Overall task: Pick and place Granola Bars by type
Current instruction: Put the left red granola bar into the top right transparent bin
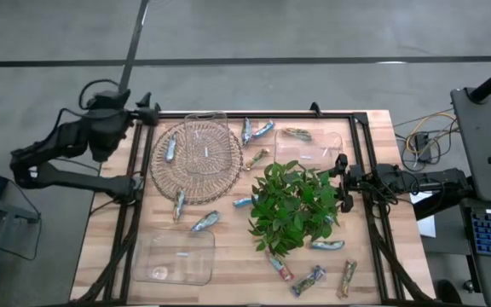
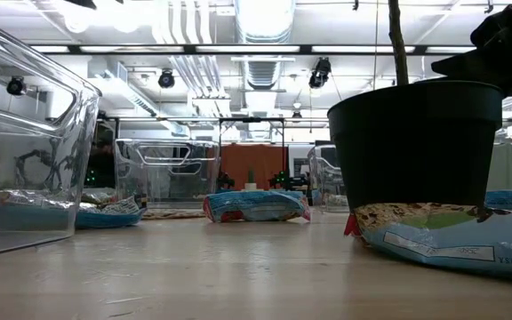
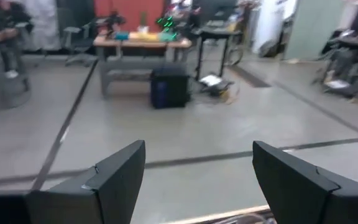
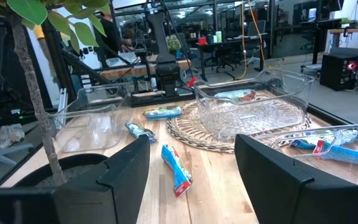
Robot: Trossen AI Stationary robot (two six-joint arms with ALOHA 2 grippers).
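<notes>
Right gripper (image 1: 342, 182) sits at the table's right edge, just beside the green leafy plant in its black pot (image 1: 293, 207); its two dark fingers (image 4: 278, 180) stand about half open and hold nothing; the small foil-wrapped granola bars lie spread over the light wooden table (image 1: 237, 256), none touching it. From its wrist view a silvery-blue bar (image 4: 177, 169) lies on the bare wood between the fingers and a little beyond them; another blue bar (image 4: 326, 144) rests in a clear container just beside one finger; farther off come the round woven wire basket (image 4: 241, 127) with a clear glass dish on it, and a clear plastic tray (image 4: 92, 121).

From above, four bars lie in the near right part of the table (image 1: 328, 245), near the plant's foliage; two blue ones (image 1: 205, 222) lie between the basket (image 1: 196, 159) and the near clear tray (image 1: 177, 256); one bar (image 1: 170, 150) sits in the basket; three more (image 1: 257, 131) lie beside it toward the far edge; one (image 1: 297, 134) lies in the far clear tray.

Left gripper (image 1: 147, 112) hovers at the far left corner, well apart from every bar; its fingers (image 3: 120, 177) are partly open and empty, pointing out over the grey floor.
</notes>
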